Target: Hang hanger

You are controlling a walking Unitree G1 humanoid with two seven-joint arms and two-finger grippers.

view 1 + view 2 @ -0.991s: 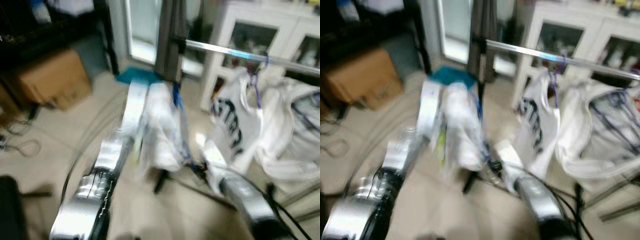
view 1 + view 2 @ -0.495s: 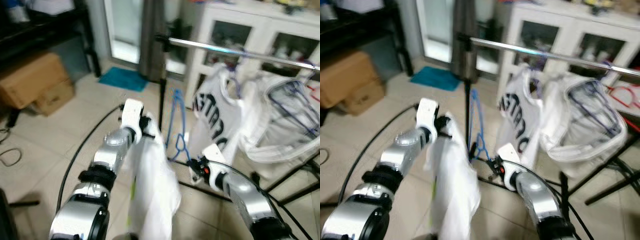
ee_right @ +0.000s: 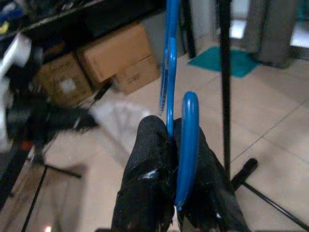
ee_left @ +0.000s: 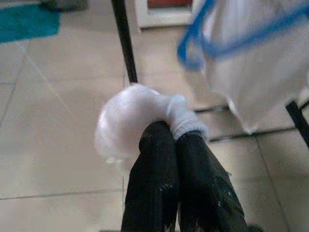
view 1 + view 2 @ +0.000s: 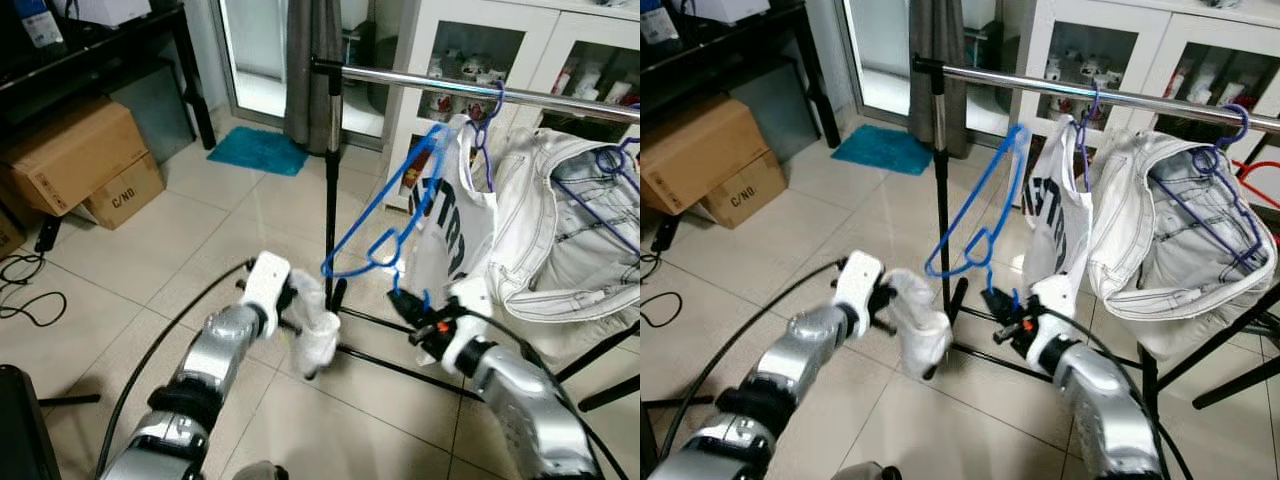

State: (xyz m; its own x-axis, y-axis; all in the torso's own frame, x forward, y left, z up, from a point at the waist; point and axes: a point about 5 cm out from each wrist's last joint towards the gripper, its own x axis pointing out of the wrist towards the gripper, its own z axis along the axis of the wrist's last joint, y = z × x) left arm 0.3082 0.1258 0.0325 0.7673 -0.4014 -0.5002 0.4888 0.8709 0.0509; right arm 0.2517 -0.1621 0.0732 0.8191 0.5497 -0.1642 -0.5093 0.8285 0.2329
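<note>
While the chrome clothes rail [image 5: 470, 90] spans the upper right on its black upright, carrying a pale denim garment [image 5: 1180, 230] and a printed white shirt [image 5: 1052, 225] on purple hangers, the blue hanger [image 5: 385, 215] is below it, leaning diagonally up toward it. The right gripper [image 3: 176, 140] is clamped on the thin, smooth hanger's lower end. The left gripper [image 4: 175, 137] pinches a soft, crumpled white cloth [image 5: 315, 335] above the glossy tiled floor [image 5: 150, 250].

blue hanger [image 5: 385, 215], white cloth [image 5: 315, 335], teal mat [image 5: 258, 151], brown boxes [image 5: 82, 160]
</note>
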